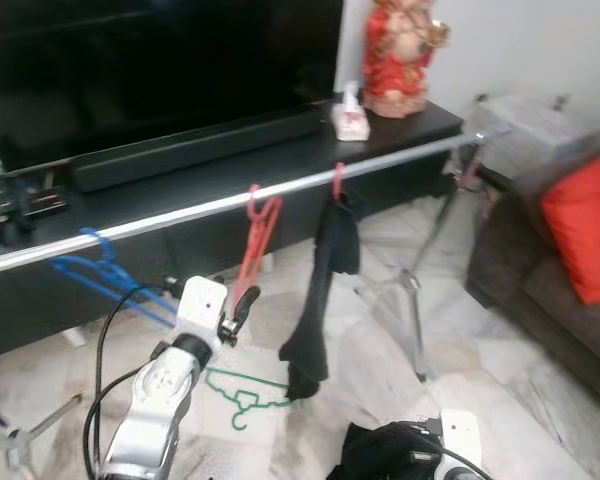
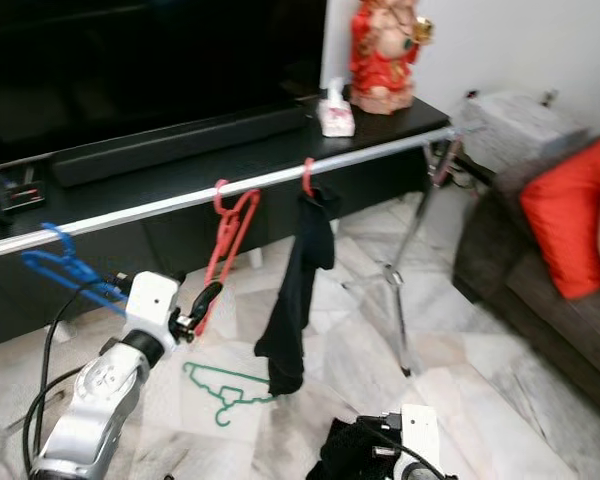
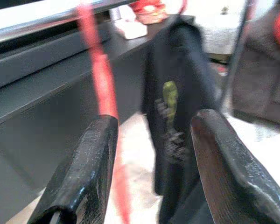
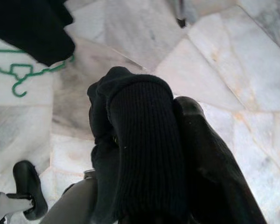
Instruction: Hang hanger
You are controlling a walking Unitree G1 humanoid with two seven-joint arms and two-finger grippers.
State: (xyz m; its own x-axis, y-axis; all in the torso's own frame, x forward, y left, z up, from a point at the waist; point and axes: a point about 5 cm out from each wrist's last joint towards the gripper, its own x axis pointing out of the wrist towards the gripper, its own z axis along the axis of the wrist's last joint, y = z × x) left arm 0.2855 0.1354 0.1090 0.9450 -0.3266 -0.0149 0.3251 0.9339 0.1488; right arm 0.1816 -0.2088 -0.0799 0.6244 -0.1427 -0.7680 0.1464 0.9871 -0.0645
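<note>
Left end effector [image 1: 242,305] is raised in front of the silver rail [image 1: 180,212], fingers apart, nothing between them. The red hanger [image 1: 254,245] hangs by its hook on the rail, and its lower end sits right at the left fingertips; in the left wrist view the red bar [image 3: 99,70] runs down just behind the near finger [image 3: 79,179]. Can't tell if it's touching.

Right end effector [image 4: 168,154] is low, near the floor, clamped on a black knit garment [image 4: 140,154] that bunches over the fingers.

On the same rail:
- blue hanger [image 1: 105,270] toward the robot's left, tilted
- red hanger near the middle
- another red hook [image 1: 337,180] just to the right of it, carrying a dark garment [image 1: 320,300] that drapes down almost to the floor

A green hanger [image 1: 245,395] lies flat on the marble floor [image 1: 380,350] under the dark garment, beside its lower end.

Behind the rail there's a long black desk [image 1: 280,150] with a soundbar [image 1: 195,150], a tissue box [image 1: 350,118] and a red figurine [image 1: 400,55] on it, dark TV screen [image 1: 160,60] above. Rail's right end sits on a tripod stand [image 1: 415,290]. Grey sofa [image 1: 540,280] with a red cushion [image 1: 585,235] on the robot's right.
</note>
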